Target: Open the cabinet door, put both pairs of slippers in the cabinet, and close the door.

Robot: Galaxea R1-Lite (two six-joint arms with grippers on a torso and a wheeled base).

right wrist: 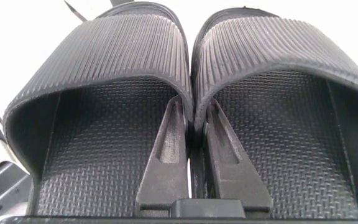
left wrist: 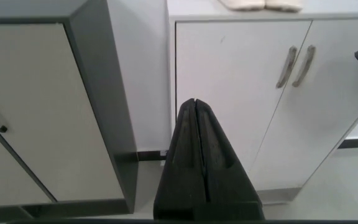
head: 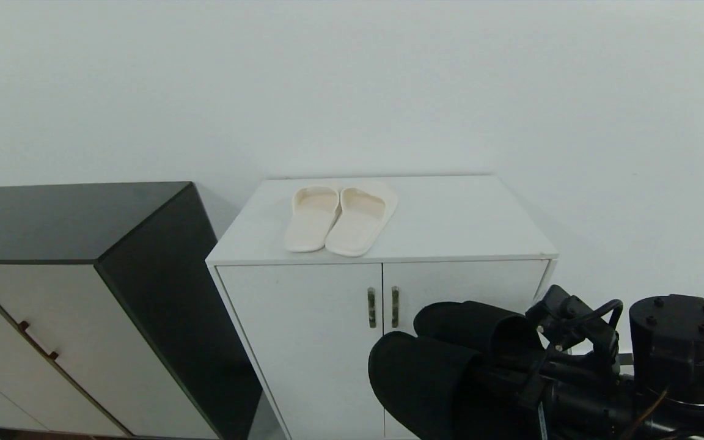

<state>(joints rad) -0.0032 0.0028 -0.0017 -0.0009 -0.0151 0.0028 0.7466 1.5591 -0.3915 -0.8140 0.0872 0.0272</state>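
The right gripper (right wrist: 191, 109) is clamped on the touching inner walls of the black slippers (right wrist: 123, 68) — one finger inside each. The left gripper (left wrist: 196, 106) hangs pressed together, empty, before the white cabinet (head: 303, 342), doors closed — cream slippers (head: 340, 220) lie on top.

A black-topped cabinet (head: 83, 220) stands off to the left against the plain white wall (head: 352, 79). Its side is glossy and dark, and its pale fronts (head: 40, 305) carry small dark handles (head: 37, 343).
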